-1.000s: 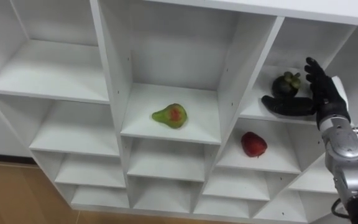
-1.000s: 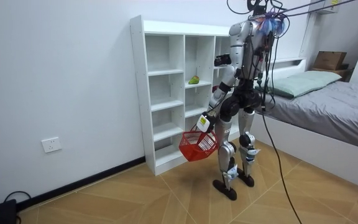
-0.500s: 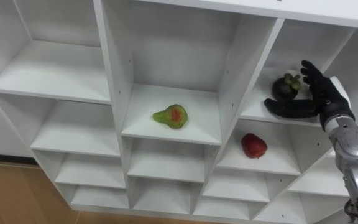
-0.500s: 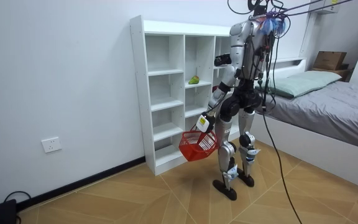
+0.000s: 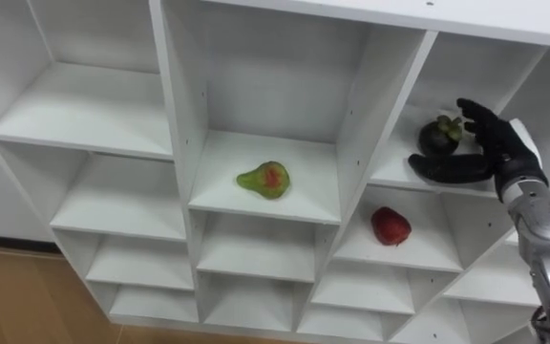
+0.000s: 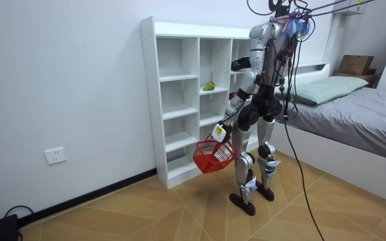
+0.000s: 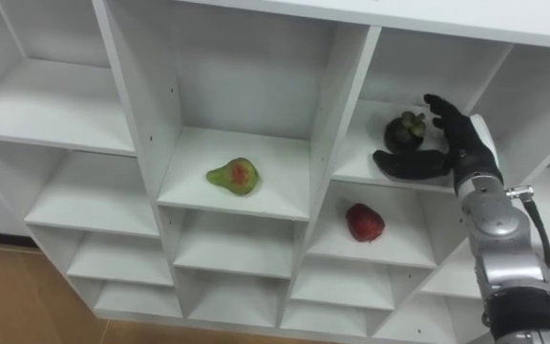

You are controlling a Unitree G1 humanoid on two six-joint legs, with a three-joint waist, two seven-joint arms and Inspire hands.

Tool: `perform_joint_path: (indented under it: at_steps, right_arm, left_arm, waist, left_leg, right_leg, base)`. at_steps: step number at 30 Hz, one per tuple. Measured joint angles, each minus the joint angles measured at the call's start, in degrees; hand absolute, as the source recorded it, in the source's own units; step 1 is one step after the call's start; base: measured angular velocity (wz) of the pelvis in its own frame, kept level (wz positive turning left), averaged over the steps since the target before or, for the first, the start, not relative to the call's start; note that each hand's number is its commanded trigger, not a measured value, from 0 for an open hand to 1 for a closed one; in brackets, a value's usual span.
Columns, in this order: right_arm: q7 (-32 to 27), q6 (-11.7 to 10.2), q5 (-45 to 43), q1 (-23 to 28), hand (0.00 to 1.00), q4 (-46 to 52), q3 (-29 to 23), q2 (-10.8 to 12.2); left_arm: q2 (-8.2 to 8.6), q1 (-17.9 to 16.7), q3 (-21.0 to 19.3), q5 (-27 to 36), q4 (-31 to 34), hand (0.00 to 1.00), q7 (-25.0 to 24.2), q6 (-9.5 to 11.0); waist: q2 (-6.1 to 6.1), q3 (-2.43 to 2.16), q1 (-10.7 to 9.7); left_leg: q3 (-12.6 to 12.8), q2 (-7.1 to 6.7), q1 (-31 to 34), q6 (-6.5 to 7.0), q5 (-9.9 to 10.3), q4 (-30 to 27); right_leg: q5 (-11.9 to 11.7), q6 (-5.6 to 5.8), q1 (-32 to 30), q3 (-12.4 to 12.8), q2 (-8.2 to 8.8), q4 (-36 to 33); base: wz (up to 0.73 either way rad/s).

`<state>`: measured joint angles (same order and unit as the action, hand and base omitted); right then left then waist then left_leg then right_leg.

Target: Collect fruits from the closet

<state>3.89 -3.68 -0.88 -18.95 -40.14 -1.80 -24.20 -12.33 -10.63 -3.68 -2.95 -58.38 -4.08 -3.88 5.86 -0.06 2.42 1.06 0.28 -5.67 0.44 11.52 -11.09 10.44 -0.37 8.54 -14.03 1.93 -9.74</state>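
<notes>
Barely started: right hand (image 5: 497, 153), fingers spread, is reaching around the dark fruit (image 5: 438, 138); pear (image 5: 264, 179) and apple (image 5: 390, 225) are sitting uncollected; left hand (image 6: 219, 132) is gripping the basket (image 6: 213, 156).

The robot stands before the closet (image 5: 175, 115), with a bed (image 6: 360, 117) behind it on the room view's right. A pear (image 5: 264, 179) lies in a compartment of the middle column. In the column to its right, a mangosteen (image 5: 438, 137) sits on the shelf at the same level, and an apple (image 5: 390, 226) lies one shelf lower. The right hand (image 5: 493, 148) reaches into the mangosteen's compartment (thumb in front of the fruit, fingers just to its right). A basket (image 6: 214, 155) hangs from the left hand (image 6: 220, 132), low beside the closet.
</notes>
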Motion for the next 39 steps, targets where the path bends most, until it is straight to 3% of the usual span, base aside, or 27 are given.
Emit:
perform_joint_path:
  at_steps: [6,17,34,39]
  right_arm:
    - [-0.5,0.0,-2.5,-0.1,1.00,-0.8,-2.0,-0.7]
    - [-2.7,0.0,-5.4,-1.2,1.00,-1.8,-2.0,-0.9]
    - [-2.6,0.1,3.0,0.1,1.00,-2.7,-2.4,-0.5]
    - [-3.2,0.6,3.1,2.1,1.00,1.6,-2.5,0.5]
  left_arm:
    - [0.00,0.5,0.0,0.0,-0.1,1.00,0.2,-0.1]
    - [-0.14,1.4,1.9,0.0,-1.6,1.00,0.3,-0.5]
    - [-0.15,1.4,2.3,0.0,-0.7,1.00,0.8,-0.7]
    - [-0.15,1.4,2.2,0.0,0.7,1.00,1.3,-0.7]
  waist:
    - [-0.01,0.00,1.3]
    - [-0.18,0.04,1.3]
    - [-0.17,0.00,1.0]
    - [-0.30,-0.19,0.9]
  left_leg:
    - [0.0,0.02,0.1,-0.07,0.0,-0.2]
    - [0.0,0.13,-0.5,-0.15,0.1,0.4]
    - [0.0,0.16,-0.6,-0.21,0.2,0.3]
    - [0.4,0.23,-0.6,-0.22,0.2,0.3]
  right_leg:
    - [0.0,-0.08,-0.3,0.1,-0.07,0.0]
    - [-0.1,-0.14,0.3,0.9,-0.31,0.1]
    - [-0.1,-0.14,0.4,1.1,-0.37,0.2]
    - [-0.1,-0.14,0.0,1.3,-0.41,0.1]
  base:
    - [0.00]
    - [0.00]
    - [0.00]
    - [-0.03]
